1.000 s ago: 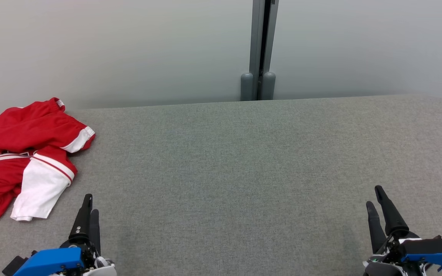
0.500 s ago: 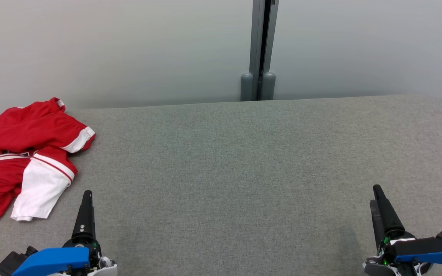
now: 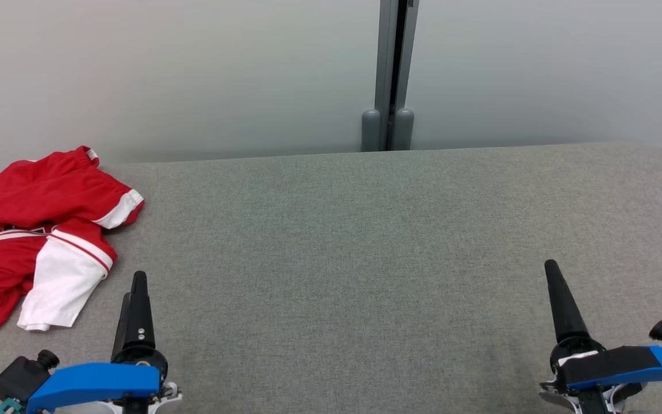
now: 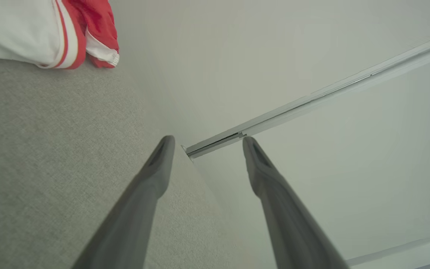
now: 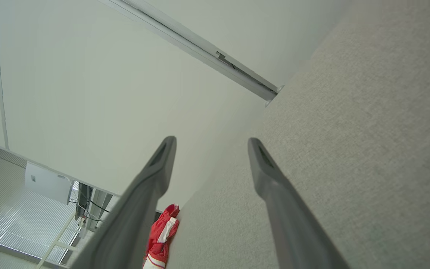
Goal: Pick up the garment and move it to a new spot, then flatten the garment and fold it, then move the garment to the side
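- Find garment bunched at far left of table, white sleeve on top, lower part cut off by frame — not yet picked up.
- Note left gripper spread wide, nothing held, near garment but apart; prob. staged for the first grab.
- Note right gripper likewise spread & empty, well apart at table's right — no job till flattening, by the look.
- Take mid-table as likely new spot.
- Next: reach left, pinch a raised fold, not the flat part.

Red garment with white sleeve panels, red-and-white striped trim. Speckled grey tabletop. Black-fingered, blue-cased left pincer and right pincer. Pale grey wall.
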